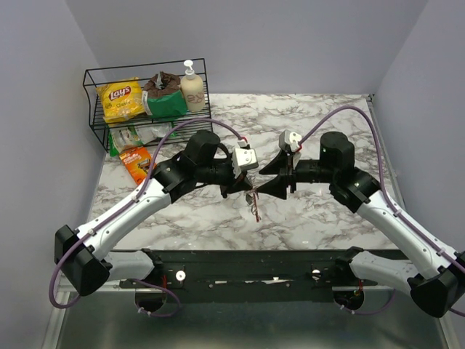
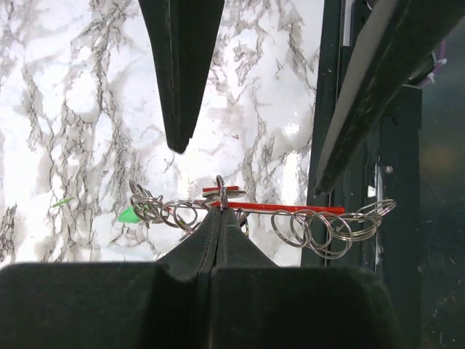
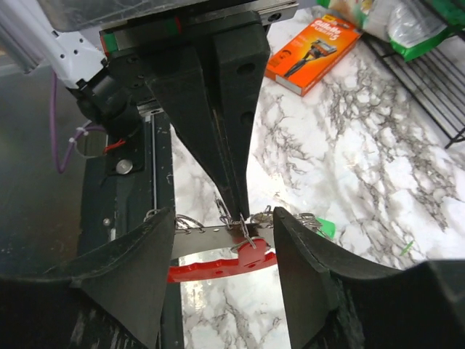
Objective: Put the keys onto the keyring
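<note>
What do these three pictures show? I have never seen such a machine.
These are two robot arms on a marble table. One picture looks down from above; the other two come from a camera on each wrist. The left gripper is shut on the keyring, a red strip with silver rings. The right gripper is open, both fingers on the same side of it. A green key head shows near one end. A wire rack stands at the back; an orange razor pack lies in front of it.

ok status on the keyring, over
left fingers shut on keyring. right fingers open, both to one side of it. green key by one end's rings.
</note>
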Robot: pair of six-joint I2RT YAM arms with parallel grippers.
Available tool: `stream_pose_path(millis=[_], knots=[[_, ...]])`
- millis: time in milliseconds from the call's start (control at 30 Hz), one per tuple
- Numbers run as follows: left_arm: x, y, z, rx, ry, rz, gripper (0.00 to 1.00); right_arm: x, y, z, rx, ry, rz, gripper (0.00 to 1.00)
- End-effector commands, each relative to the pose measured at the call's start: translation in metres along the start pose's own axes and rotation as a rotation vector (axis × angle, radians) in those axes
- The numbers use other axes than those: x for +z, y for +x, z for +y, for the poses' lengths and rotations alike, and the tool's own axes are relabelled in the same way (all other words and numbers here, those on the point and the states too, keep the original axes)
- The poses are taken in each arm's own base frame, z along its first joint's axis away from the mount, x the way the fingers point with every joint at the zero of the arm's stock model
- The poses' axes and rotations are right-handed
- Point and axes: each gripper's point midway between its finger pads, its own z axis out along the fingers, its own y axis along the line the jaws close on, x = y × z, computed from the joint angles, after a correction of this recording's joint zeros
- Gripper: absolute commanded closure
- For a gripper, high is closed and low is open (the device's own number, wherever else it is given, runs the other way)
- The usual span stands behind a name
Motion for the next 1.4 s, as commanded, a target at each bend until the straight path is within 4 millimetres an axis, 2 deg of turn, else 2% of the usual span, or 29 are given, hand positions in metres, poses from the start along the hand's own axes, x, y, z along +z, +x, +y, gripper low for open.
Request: stream_pose_path(millis=[0,300,667,900,1067,1300,1367], knots=[[-0.008,-0.029,0.005,0.080,-0.066,-0.154,1.00,-0.002,0.001,-0.009,0.003,0.076,-0.016,0.34],[-0.019,-0.044,-0.002,0.185,-0.106,-0.363,1.00,-0.005,0.006,-0.002,0.003,0.060,-0.019,0.34],[-0.029,-0.050,-0.025,0.251,-0.031,-0.445,1.00,-0.008,-0.001,0.012,-0.038,-0.003,-0.049,0.36],[-0.033,-0.056,-0.031,0.268,-0.015,-0.474,1.00,-0.006,0.002,0.013,-0.033,-0.022,-0.045,0.56],[-0.034,-0.058,-0.034,0.271,-0.003,-0.484,1.00,-0.005,0.002,0.015,-0.031,-0.036,-0.047,0.66],[-0.034,-0.059,-0.033,0.266,-0.008,-0.509,1.00,-0.006,0.000,0.019,-0.040,-0.052,-0.055,0.94],[-0.034,-0.061,-0.033,0.265,-0.011,-0.519,1.00,-0.006,0.000,0.020,-0.042,-0.061,-0.056,0.97]])
